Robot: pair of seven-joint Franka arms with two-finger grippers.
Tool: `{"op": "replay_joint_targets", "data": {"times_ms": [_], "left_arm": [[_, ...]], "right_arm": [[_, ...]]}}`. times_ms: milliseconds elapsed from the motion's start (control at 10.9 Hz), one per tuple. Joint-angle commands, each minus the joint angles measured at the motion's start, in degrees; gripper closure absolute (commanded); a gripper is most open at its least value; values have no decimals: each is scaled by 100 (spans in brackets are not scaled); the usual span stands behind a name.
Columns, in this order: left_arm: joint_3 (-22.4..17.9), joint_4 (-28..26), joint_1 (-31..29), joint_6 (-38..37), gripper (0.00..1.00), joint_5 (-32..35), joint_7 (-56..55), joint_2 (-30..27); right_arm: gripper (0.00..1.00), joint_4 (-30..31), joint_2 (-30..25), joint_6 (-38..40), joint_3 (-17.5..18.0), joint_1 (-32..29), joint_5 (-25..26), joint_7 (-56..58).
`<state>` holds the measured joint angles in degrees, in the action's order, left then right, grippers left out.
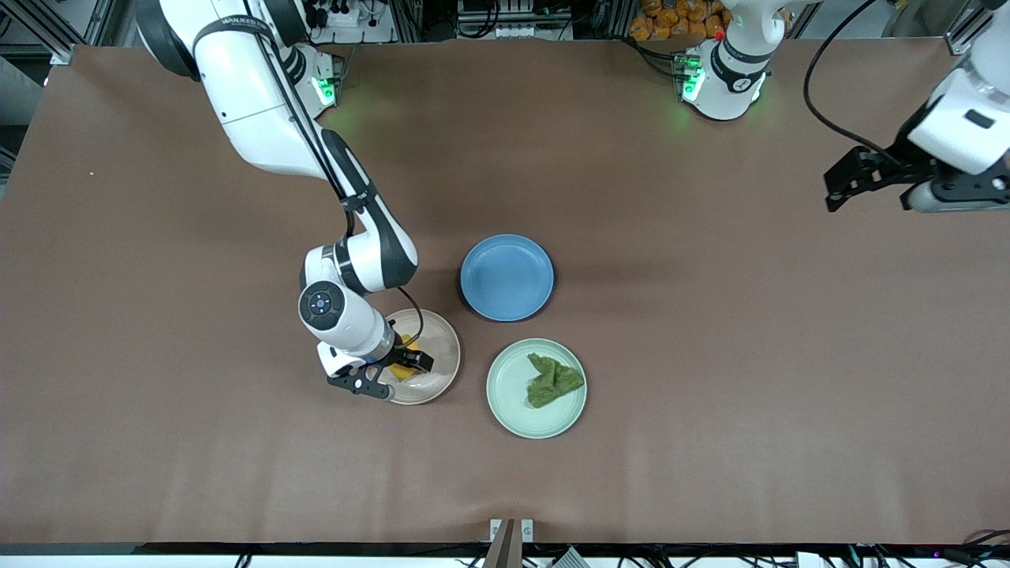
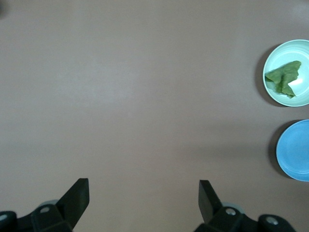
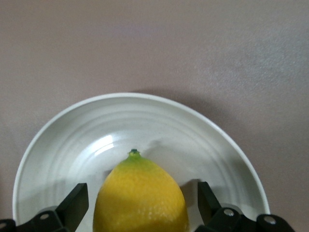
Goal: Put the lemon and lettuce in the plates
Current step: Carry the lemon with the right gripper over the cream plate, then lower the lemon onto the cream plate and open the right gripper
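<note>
Lemon lies in the beige plate between the spread, released fingers of the right gripper. Lettuce rests in the mint plate beside the beige plate. Left gripper moves open, high over the left arm's end of the table.

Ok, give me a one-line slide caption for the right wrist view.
Right gripper open around the lemon, which rests in the beige plate.

Counter: matt brown covering, smooth. Beige-pink plate: glossy, with faint concentric ridges. Mint plate and blue plate: smooth, satin sheen. Lemon: finely dimpled yellow skin. Lettuce: wrinkled, matt green.
</note>
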<state>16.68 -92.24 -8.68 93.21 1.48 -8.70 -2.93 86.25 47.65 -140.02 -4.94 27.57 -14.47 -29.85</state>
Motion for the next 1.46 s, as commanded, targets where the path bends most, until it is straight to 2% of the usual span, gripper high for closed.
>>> {"op": "replay_joint_targets", "data": {"times_ms": [0,183,366,549,640,823,1097,1371], "left_arm": [[-16,-23,-125,-163,0,-131,227,-190],[-69,258,-99,-154,0,-192,272,-129],[-25,276,-73,-154,0,-305,272,-129],[-243,268,285,-154,0,-439,238,-138],[-531,268,349,-154,0,-447,324,-155],[-631,268,271,-172,0,-482,535,-181],[-578,242,288,-172,0,-438,475,-129],[-561,189,332,-495,0,-412,483,46]], "right_arm": [[0,-353,-45,771,-32,-76,6,-39],[0,-679,-80,1431,-94,-128,6,-30],[0,-741,-168,1731,-156,-207,-47,58],[0,-742,-317,2030,-156,-356,-56,259],[0,-742,-440,2162,-156,-470,-30,469],[0,-706,-625,2381,-147,-725,-3,856],[0,-514,-844,2628,-138,-1129,49,1769],[0,91,-1405,2717,-103,-1577,506,2648]]}}
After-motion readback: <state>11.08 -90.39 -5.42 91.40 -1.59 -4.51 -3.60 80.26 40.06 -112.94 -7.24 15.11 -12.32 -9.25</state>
